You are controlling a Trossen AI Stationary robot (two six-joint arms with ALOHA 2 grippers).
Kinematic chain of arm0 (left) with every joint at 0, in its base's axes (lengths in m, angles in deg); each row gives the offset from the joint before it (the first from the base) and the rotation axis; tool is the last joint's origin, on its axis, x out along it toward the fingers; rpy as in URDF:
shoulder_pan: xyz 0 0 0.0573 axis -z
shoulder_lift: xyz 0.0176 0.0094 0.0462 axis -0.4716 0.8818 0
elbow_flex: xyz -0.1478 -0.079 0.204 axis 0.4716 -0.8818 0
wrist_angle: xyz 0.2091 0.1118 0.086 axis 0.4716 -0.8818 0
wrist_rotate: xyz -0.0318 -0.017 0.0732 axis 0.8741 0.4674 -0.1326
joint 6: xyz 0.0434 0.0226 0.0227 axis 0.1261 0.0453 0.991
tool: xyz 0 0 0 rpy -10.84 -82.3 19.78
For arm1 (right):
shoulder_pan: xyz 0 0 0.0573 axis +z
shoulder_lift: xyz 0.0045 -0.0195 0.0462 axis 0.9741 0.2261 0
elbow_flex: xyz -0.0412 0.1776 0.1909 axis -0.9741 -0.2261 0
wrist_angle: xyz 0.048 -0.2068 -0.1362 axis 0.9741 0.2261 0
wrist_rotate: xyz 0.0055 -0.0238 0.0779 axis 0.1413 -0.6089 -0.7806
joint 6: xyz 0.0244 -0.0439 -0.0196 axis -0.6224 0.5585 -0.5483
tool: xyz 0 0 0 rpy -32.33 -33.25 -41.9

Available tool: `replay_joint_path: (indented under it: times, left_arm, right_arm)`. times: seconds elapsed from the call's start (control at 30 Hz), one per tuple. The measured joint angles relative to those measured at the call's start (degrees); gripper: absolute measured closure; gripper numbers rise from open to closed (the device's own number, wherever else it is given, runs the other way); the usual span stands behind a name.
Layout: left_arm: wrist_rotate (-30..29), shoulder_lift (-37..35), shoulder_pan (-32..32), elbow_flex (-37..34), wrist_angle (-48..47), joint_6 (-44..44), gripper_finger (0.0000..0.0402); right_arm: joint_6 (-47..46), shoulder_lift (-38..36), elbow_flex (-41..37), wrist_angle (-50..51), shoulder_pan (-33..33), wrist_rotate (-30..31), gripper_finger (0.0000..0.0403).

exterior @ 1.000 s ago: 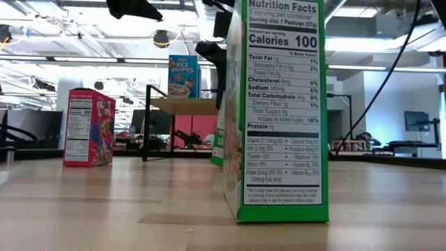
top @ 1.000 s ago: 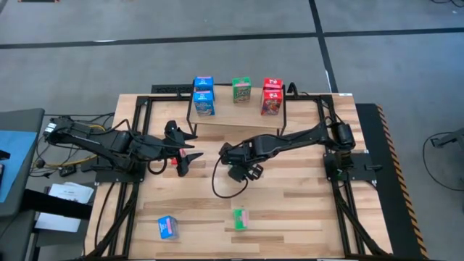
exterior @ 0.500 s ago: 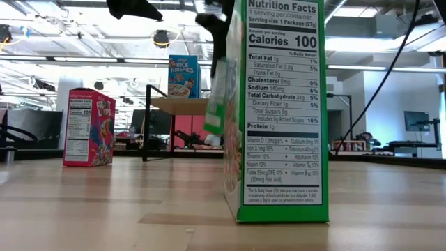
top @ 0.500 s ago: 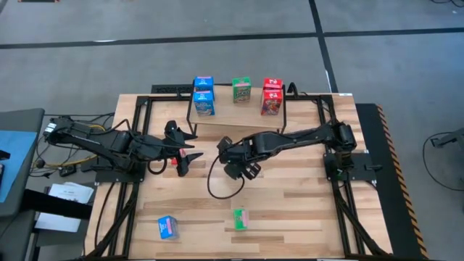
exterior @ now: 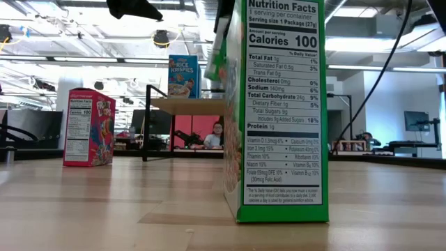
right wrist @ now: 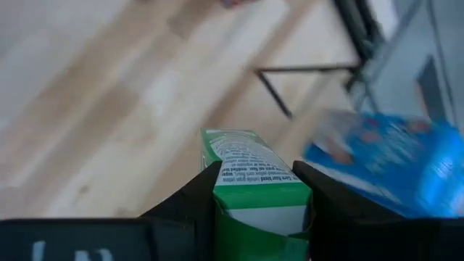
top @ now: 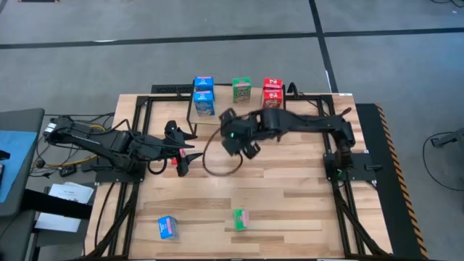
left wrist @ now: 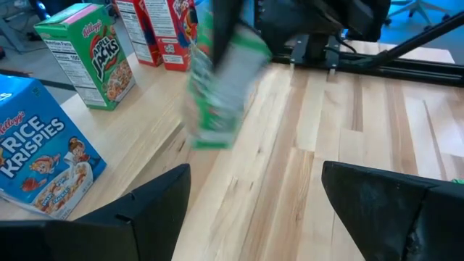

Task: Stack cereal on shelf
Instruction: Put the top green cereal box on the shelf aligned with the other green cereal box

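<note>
We see the right gripper (top: 233,138) clamped on a green cereal box (right wrist: 254,174), one finger on each side, raised above the table (top: 290,203) just in front of the shelf (top: 217,122). On the shelf, near the table's far edge, stand two blue boxes (top: 204,98), one green box (top: 241,90) and two red boxes (top: 272,93). The left gripper (top: 185,154) waits with fingers spread wide and empty, towards the table's left edge. Near the front edge lie a blue box (top: 167,228) and a green box (top: 240,219)
</note>
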Motion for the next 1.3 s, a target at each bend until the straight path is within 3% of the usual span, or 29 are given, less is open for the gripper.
replay_joint_path:
  times: [0.27,0.43,0.57,0.87,1.3]
  left_arm:
    - [0.0,0.0,0.0,0.0,0.0,-0.9,0.0099]
    - [0.0,0.0,0.0,0.0,0.0,-1.3,0.0099]
    - [0.0,0.0,0.0,0.0,0.0,-1.3,0.0099]
    - [0.0,0.0,0.0,0.0,-0.1,-1.3,0.0099]
    - [0.0,0.0,0.0,0.0,-0.9,-1.3,0.0099]
  right_arm:
    - [-0.7,0.0,7.0,1.2,-7.6,0.1,0.0227]
    - [-4.9,0.0,7.5,3.5,-12.5,-7.5,0.0227]
    - [-6.5,0.0,7.5,4.1,-15.1,-8.8,0.0227]
    - [-7.1,0.3,7.5,5.1,-16.6,-14.6,0.0227]
    - [-10.9,0.5,7.5,6.3,-19.4,-14.9,0.0227]
